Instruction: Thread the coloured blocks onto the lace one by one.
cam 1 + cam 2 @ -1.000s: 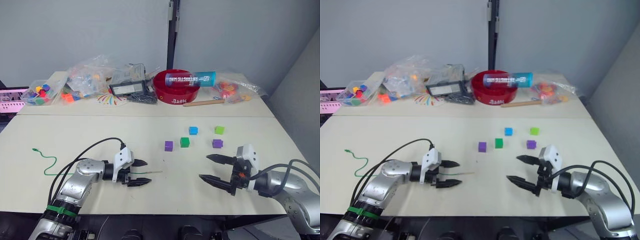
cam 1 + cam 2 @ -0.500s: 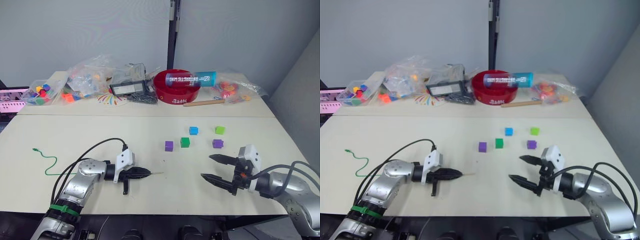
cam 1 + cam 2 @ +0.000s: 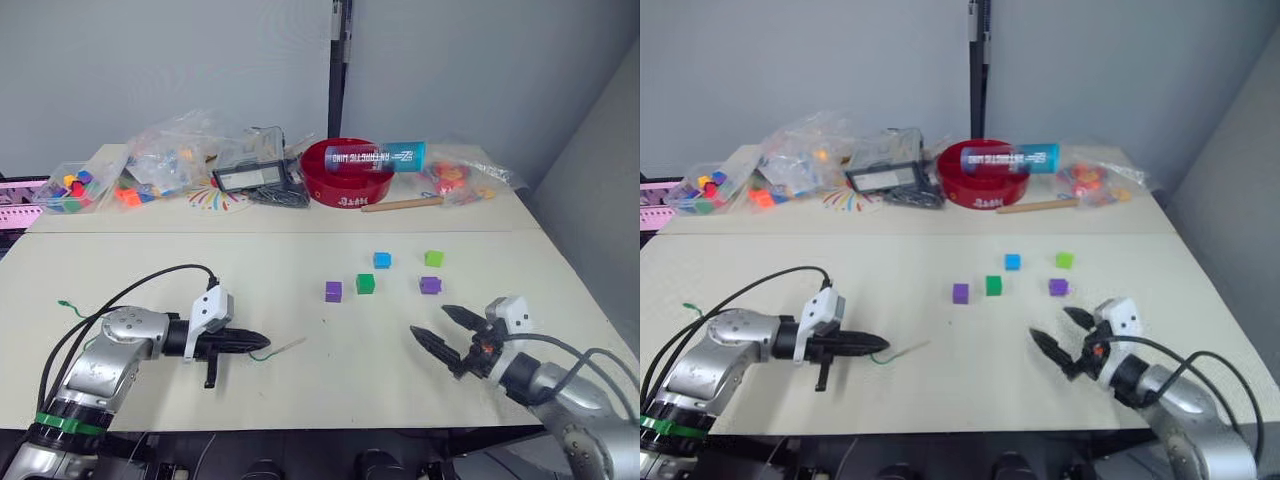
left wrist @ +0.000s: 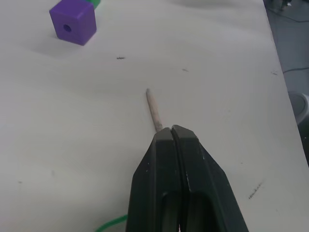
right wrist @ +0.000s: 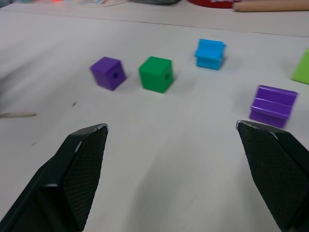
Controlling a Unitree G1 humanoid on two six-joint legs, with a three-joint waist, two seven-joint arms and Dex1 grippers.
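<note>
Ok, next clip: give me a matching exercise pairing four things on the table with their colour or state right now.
Things:
1. left end effector
2. right end effector
3. block nearest the lace tip
4. block farthest to the robot's right

States:
A. lime green
B. open, holding nothing
C. purple
D. shut on the lace, stiff pale tip sticking out ahead

Pairs: 1-D, 2-B, 3-C, 4-A
</note>
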